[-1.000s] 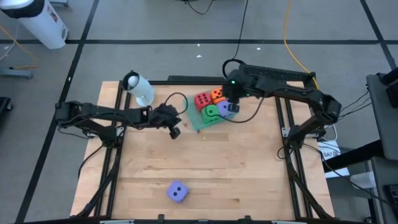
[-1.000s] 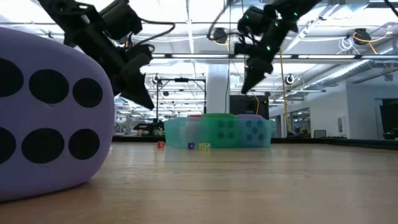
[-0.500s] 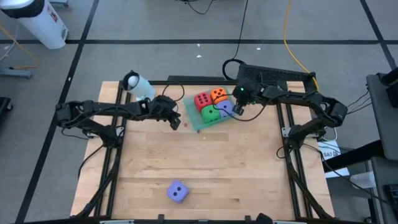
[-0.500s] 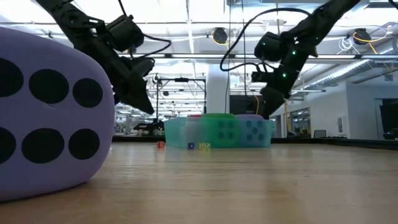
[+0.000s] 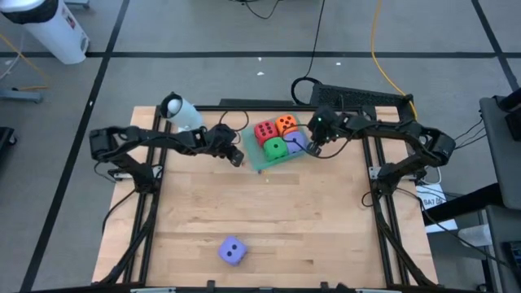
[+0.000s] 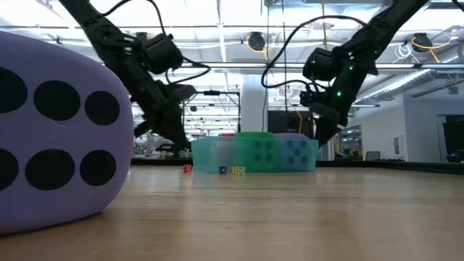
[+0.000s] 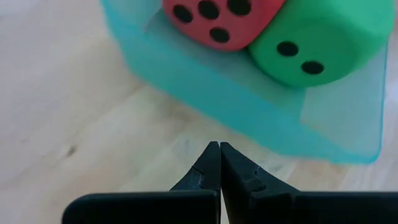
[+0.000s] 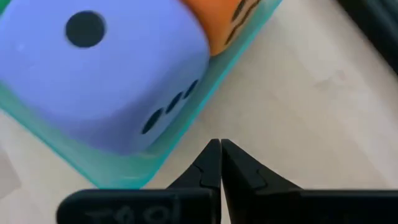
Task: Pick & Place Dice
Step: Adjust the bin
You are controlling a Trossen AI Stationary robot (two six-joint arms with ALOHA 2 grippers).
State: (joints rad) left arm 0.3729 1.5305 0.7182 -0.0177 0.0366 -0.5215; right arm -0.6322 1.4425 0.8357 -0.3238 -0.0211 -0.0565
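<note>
The left pincer [image 5: 236,156] is closed, its two fingers [image 7: 208,163] pressed together with nothing between them, and it hangs just beside the tray [image 5: 254,159] on the side toward the left edge of the bench [image 5: 269,220]. The right pincer [image 5: 310,148] is closed and empty too, and it sits near the opposite side of the tray, close to the purple-blue die [image 5: 295,142] there.

Four dice lie together in the tray, near the far edge of the bench: the red die [image 5: 265,131], the orange die [image 5: 286,124], the green die [image 5: 276,148] and that purple-blue one. I think they touch each other, but from above it is hard to be sure. The second purple-blue die [image 5: 232,251] lies alone, well apart, close to the near edge of the bench.
</note>
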